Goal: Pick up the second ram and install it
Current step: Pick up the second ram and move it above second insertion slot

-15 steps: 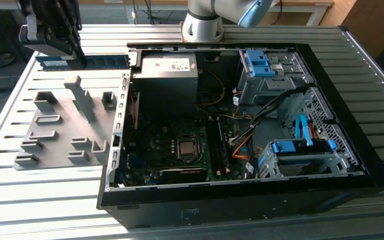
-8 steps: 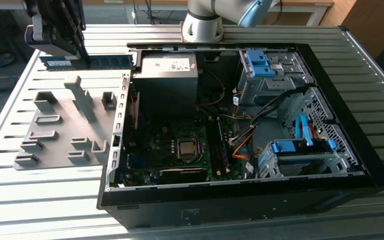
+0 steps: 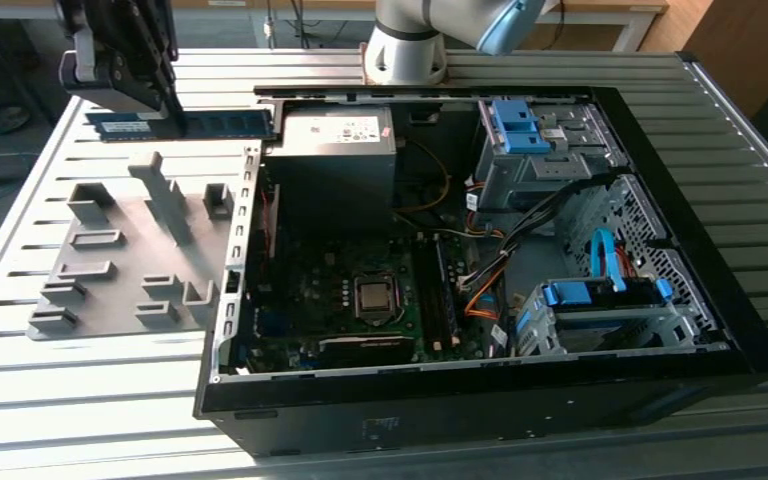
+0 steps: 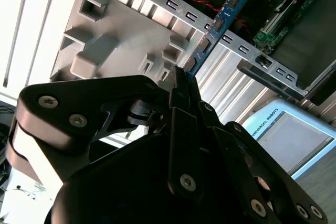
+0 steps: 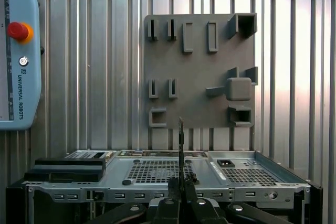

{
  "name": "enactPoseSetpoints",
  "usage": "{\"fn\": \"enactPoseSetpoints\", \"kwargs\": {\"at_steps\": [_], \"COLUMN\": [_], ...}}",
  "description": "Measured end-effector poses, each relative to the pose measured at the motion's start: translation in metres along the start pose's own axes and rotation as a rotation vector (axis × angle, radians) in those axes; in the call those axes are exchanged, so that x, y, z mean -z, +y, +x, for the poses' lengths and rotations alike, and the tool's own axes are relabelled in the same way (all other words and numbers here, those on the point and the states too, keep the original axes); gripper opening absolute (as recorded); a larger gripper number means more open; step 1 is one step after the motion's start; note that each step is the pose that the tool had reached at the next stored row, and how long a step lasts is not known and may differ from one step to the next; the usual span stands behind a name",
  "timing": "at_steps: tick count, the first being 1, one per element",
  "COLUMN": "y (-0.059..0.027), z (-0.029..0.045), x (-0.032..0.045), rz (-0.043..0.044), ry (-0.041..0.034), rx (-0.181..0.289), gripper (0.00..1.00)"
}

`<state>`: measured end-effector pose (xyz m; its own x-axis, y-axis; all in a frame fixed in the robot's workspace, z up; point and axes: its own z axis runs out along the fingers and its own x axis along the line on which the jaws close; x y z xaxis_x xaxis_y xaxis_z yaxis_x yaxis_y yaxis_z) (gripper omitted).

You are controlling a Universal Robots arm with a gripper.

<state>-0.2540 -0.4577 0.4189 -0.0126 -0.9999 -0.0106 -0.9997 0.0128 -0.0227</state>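
You have a ribbed metal table [image 3: 91, 390] carrying a flat grey holder block [image 3: 137, 255] with raised slots, beside an open black computer case [image 3: 491, 250]. The black gripper [image 3: 124, 75] is clamped on the second ram [image 4: 218, 22], a thin blue-green stick held above the table beside the case. Its middle is held between the fingers [image 4: 181, 95].

1. Arm base [image 3: 406, 45]: silver-grey cylindrical joint with a pale blue cap, behind the computer case [image 3: 491, 400].
2. Gripper [image 4: 181, 85]: matte black linkage plates, silver round-head screws.
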Motion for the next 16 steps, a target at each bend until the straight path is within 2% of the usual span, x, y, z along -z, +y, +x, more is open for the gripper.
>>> {"fn": "enactPoseSetpoints", "kwargs": {"at_steps": [16], "y": [-0.0062], "z": [-0.0001], "x": [-0.0002], "rz": [0.0], "ry": [0.0], "rx": [0.0], "gripper": [0.14]}}
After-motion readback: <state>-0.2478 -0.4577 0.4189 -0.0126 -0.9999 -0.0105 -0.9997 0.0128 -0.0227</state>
